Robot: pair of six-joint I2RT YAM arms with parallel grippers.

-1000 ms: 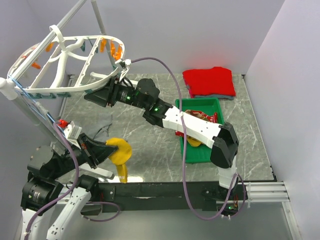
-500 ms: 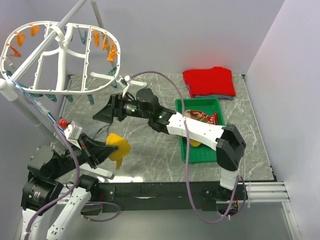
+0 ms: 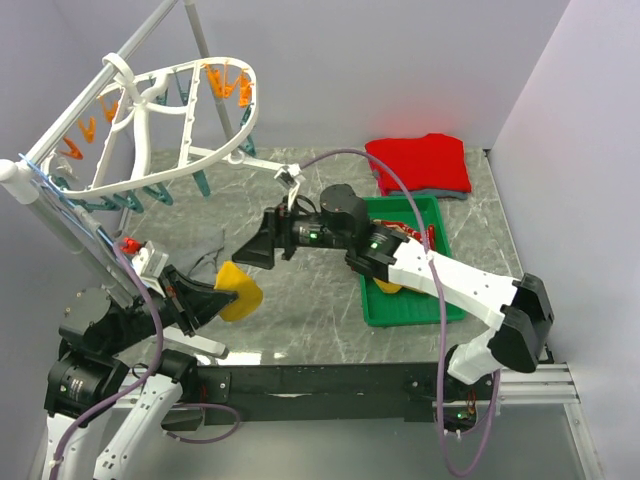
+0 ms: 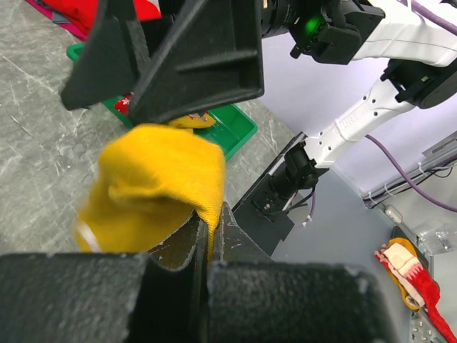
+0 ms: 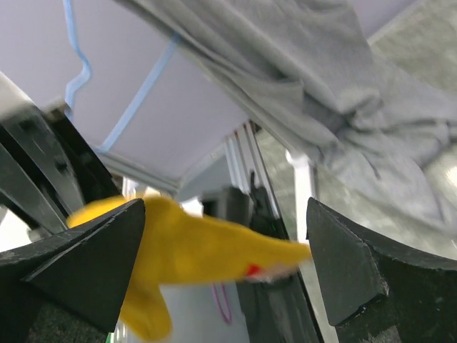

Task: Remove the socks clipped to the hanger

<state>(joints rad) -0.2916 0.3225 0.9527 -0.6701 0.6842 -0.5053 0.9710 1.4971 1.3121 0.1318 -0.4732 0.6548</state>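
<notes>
The white oval hanger [image 3: 170, 120], with orange and teal clips on its rim, tilts high at the back left. My left gripper [image 3: 222, 297] is shut on a mustard-yellow sock [image 3: 238, 290], which bunches above the pinching fingers [image 4: 235, 239] in the left wrist view [image 4: 153, 182]. My right gripper [image 3: 255, 250] stands open just right of that sock and points at it. In the right wrist view the yellow sock [image 5: 200, 246] lies between the wide-apart fingers [image 5: 78, 264], not gripped. A red patterned sock [image 3: 400, 233] lies in the green tray.
The green tray [image 3: 372, 305] sits right of centre on the marble table. A folded red garment [image 3: 418, 163] lies at the back right. A grey cloth [image 3: 208, 255] lies near the left gripper, also filling the top of the right wrist view [image 5: 321, 93].
My right gripper has come away from the hanger's rim, moved down and right toward the yellow sock, and opened wide. The hanger has swung and tilted. The left gripper stays shut on the sock.
</notes>
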